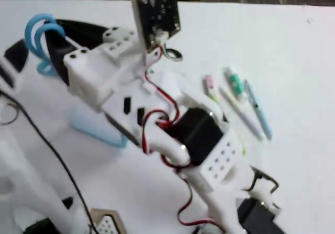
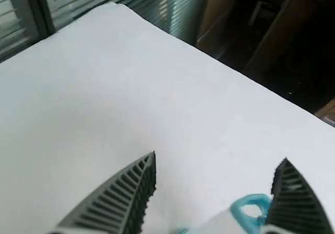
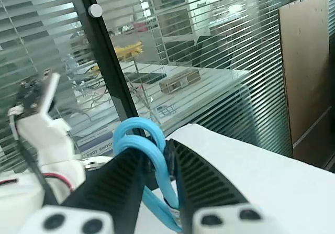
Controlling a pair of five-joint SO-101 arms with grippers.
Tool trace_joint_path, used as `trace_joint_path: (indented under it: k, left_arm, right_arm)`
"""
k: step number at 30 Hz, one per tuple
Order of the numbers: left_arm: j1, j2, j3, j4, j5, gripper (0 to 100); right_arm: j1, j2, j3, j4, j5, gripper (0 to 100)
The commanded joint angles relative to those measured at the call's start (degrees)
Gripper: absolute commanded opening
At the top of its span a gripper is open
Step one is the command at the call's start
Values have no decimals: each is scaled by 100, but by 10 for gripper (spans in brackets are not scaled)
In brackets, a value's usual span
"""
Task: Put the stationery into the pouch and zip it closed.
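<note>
Several pens lie side by side on the white table: a pink one (image 1: 210,86), a green-capped one (image 1: 233,81), a white one (image 1: 239,113) and a blue one (image 1: 257,110). The light blue pouch (image 1: 97,127) lies under the middle arm (image 1: 157,106), mostly hidden by it. At the far left, my right gripper (image 3: 163,156) is shut on a blue loop strap (image 3: 138,140), which stands up there (image 1: 40,29). My left gripper (image 2: 220,159) hangs open over bare table, with a small blue ring on a white piece (image 2: 250,209) close to one fingertip.
A camera board (image 1: 155,13) sticks up at the back of the table on the middle arm. Red and black cables (image 1: 166,120) run along the arms. Window blinds (image 3: 209,45) stand behind the table's far edge. Bare table lies to the right of the pens.
</note>
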Motion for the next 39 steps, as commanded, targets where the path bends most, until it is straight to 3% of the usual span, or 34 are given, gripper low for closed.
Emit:
trace_joint_path:
  k: [1,5,13,18,24,29,35,39]
  left_arm:
    - [242,365,-35,-132,44,351]
    - [242,1068,-62,-88,-123,350]
    - [259,1763,-79,202,-1626,249]
    - [224,1763,-484,501,-1644,249]
    - [189,1763,-1987,1257,-870,310]
    - [-66,1745,-2760,1468,-765,286]
    - [-242,1059,-2840,1477,-1530,260]
    - [-242,251,-2207,1468,-2066,263]
  right_arm:
    - [-40,-207,-35,31,-70,17]
    - [-40,-207,-35,31,-70,17]
    - [66,-163,26,13,-44,17]
    - [277,-207,404,-4,-70,17]
    - [303,-207,457,-4,-70,17]
    - [391,-207,475,-4,-62,17]
    - [716,-171,475,-4,-62,17]
    - [743,-163,475,-13,-62,17]
